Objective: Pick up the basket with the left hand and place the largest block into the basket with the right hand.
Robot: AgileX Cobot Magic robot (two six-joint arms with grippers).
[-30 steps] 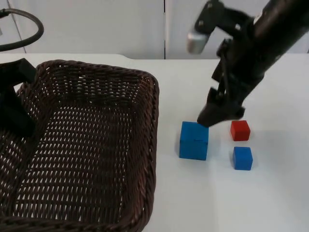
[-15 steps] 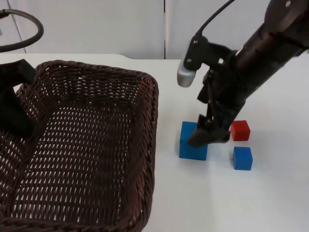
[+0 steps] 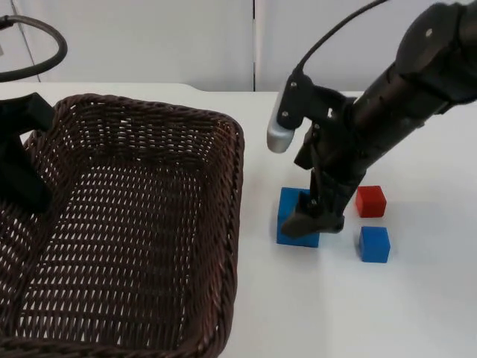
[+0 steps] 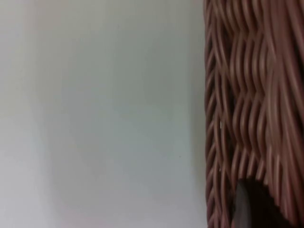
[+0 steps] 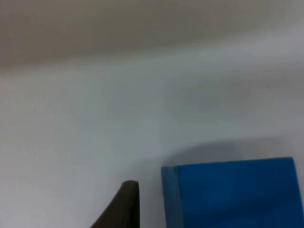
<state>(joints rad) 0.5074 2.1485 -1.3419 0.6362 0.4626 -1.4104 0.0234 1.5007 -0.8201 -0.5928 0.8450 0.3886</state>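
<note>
A dark wicker basket (image 3: 127,224) fills the table's (image 3: 417,313) nine o'clock side, gripped at its rim by the clenched left gripper (image 3: 22,168). The right gripper (image 3: 313,216), spread, sits low over the large blue block (image 3: 295,216); one fingertip (image 5: 124,205) is just beside its face. It should straddle the block squarely before closing. A red block (image 3: 370,201) and small blue block (image 3: 374,244) crowd three o'clock; open room lies toward six.

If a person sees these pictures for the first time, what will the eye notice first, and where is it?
First comes the big dark wicker basket on the left of the white table. Next is the right gripper, down over the large blue block just right of the basket. A small red block and a small blue block sit further right.
</note>
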